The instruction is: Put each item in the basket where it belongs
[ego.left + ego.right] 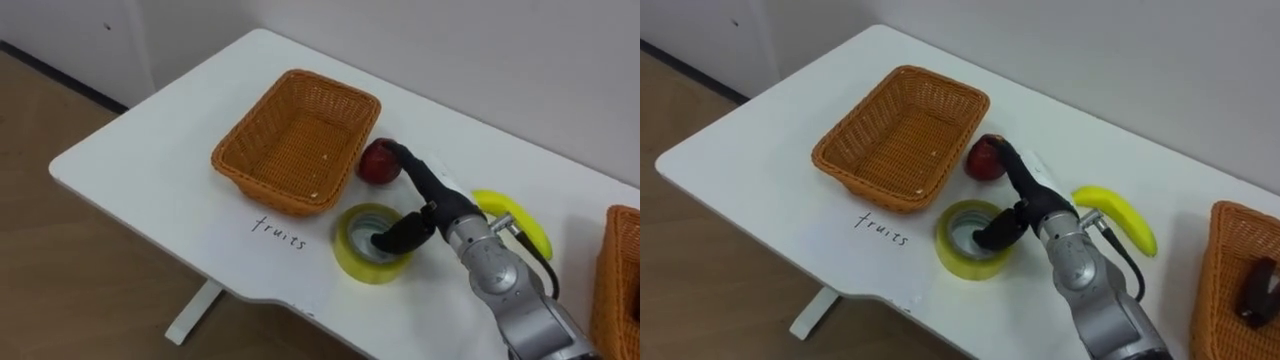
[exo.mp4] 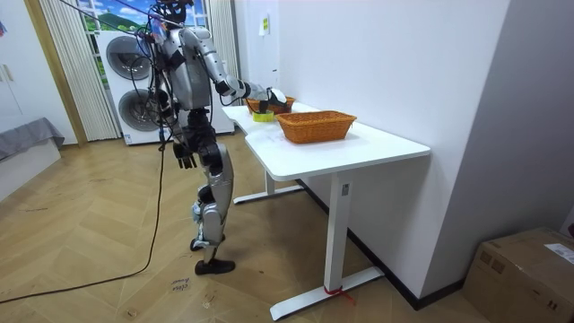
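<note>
The white table (image 1: 150,170) stands along a pale wall, and the robot stands at its long edge, on the room view's left, with its right arm reaching over the top. Behind the robot are two stacked washing machines (image 2: 133,85).

An empty, rectangular orange wicker basket (image 1: 262,188) lies on the table's left part, with a handwritten label (image 1: 278,230) on the tabletop at its 6 o'clock. A second wicker basket (image 1: 1212,280) lies at the 3 o'clock edge of the eye views, well apart from the first. It holds a dark object (image 1: 1258,290) that cannot be made out.

The right hand (image 1: 428,195) is open. Its dark fingers (image 1: 405,160) stretch out toward 10 o'clock and their tips touch the top of the apple. The thumb points down into the hole of the tape roll. Nothing is grasped.

The left hand (image 2: 186,159) hangs by the robot's hip, and it is open.

A curved, bright yellow banana (image 1: 1120,215) lies flat on the table at 3 o'clock of the right wrist.

The tape roll (image 1: 352,255) is a wide yellow-green ring. It lies flat at the first basket's 5 o'clock.

The apple (image 1: 374,168) is small, round and dark red. It sits on the table just beside the first basket's right wall, at its 4 o'clock, outside it.
</note>
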Controlling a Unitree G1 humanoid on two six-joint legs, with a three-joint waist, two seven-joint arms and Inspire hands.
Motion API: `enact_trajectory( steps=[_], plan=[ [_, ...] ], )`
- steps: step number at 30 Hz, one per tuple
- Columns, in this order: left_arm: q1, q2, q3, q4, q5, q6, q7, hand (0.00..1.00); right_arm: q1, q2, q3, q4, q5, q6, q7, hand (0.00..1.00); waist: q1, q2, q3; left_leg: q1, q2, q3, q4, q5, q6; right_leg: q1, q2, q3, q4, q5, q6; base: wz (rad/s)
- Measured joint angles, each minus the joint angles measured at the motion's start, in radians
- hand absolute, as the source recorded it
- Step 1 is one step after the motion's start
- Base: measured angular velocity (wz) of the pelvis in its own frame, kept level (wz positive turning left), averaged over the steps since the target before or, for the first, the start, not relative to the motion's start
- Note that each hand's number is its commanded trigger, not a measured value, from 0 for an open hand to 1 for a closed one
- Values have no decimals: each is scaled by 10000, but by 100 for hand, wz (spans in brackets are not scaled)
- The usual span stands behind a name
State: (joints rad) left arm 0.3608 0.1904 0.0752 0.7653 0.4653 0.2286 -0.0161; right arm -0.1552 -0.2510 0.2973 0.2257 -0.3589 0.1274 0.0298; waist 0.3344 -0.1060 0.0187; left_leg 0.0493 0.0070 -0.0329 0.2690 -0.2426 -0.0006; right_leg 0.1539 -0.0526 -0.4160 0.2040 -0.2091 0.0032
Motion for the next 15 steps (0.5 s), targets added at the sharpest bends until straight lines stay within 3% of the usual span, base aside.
enact_trajectory(
  steps=[15],
  plan=[
    [236,-22,5,-607,90,153,-176,0,-83,209,153,358,-373,227,-282,0,-38,1,-58,-1,-46,19,37,23,26,19,-40,-7,11,-12,15,0]
  ],
)
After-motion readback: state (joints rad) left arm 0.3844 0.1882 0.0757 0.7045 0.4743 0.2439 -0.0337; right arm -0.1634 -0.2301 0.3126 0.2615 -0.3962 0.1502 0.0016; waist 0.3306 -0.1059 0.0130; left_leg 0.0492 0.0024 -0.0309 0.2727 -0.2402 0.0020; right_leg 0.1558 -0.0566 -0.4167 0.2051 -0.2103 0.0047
